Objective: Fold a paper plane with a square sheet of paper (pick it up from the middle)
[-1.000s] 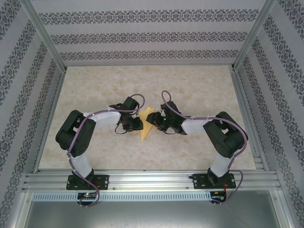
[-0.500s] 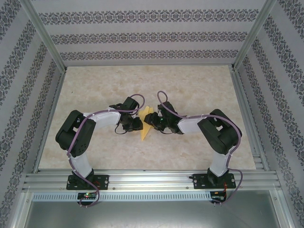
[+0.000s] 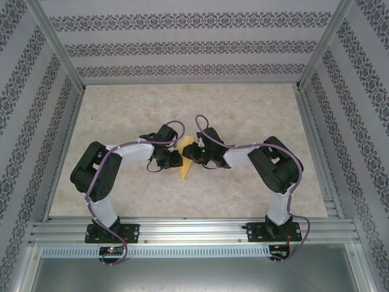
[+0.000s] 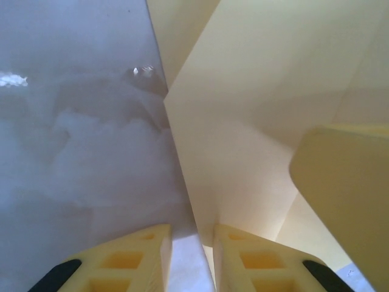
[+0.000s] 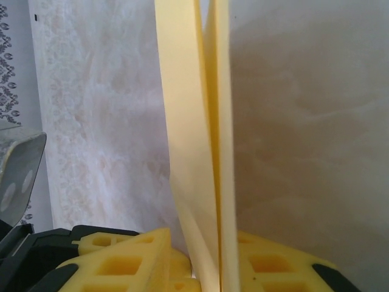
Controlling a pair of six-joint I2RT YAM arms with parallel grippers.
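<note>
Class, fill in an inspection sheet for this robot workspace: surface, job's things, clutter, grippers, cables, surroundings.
Surface: table, beige marbled top.
Job's things: paper, yellow, folded into layers, at mid-table between the two grippers.
Clutter: nothing seen.
Grippers: left gripper, fingers a narrow gap apart with the paper's edge at that gap; whether it grips, I cannot tell. Right gripper, shut on the paper, whose layers run out from between its fingers.
Cables: purple cables run along both arms and loop at the wrists; none lies on the paper.
Surroundings: patterned walls on three sides, metal frame rail at the near edge.
</note>
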